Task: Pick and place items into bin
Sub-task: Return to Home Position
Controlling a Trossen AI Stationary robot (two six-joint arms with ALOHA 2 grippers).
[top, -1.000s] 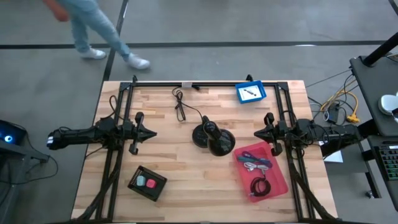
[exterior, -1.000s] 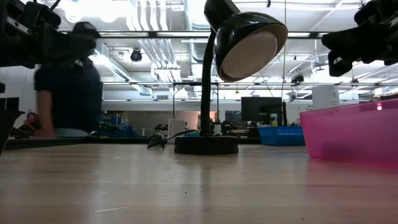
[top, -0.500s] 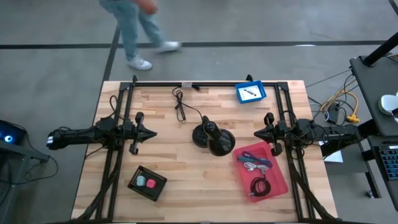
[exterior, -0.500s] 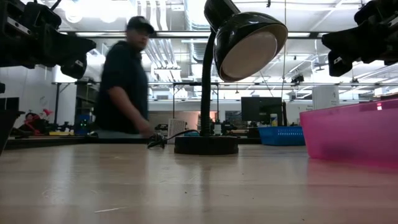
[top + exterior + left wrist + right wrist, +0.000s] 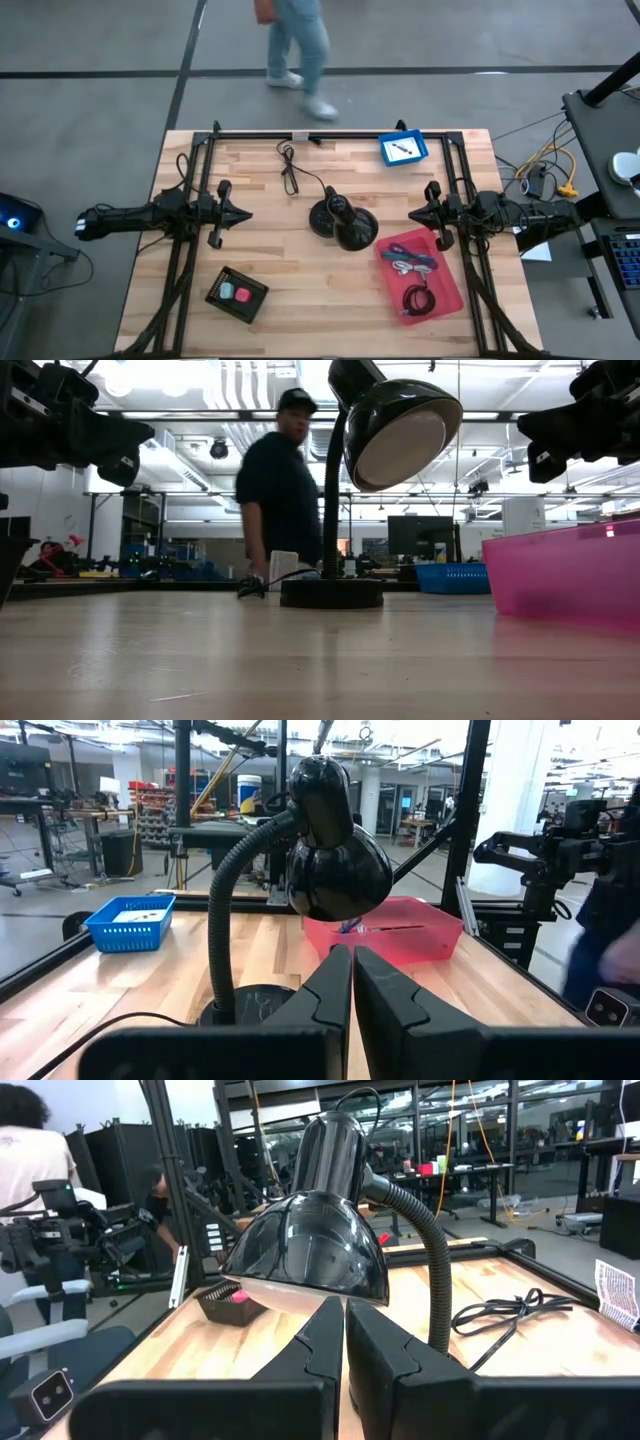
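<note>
**Jaws shut on nothing, both arms parked at the sides**

Both pairs of jaws are pressed together with nothing between them, as each wrist view shows. My left arm reaches in from the worktop's left edge and my right arm from the right edge. They point at each other, held clear above the wood.

Between them, mid-worktop, stands the black lamp. Its cord trails toward the far edge. That is my main worry: if either arm swung across the middle it could knock the shade or snag the cord and drag the lamp over. The pink bin sits toward the near right corner, with its far end just below my right jaws. A careless drop there could clip its wall and shove it. A person is walking past the far edge, close enough to mind if I reached out.

The pink bin holds a pale purple cable and a coiled black cable. The black bin, toward the near left corner, holds a pink piece and a teal piece. A blue tray at the far right holds a slim dark item I cannot identify. I see no loose items on the bare wood, so I judge the sorting done.
</note>
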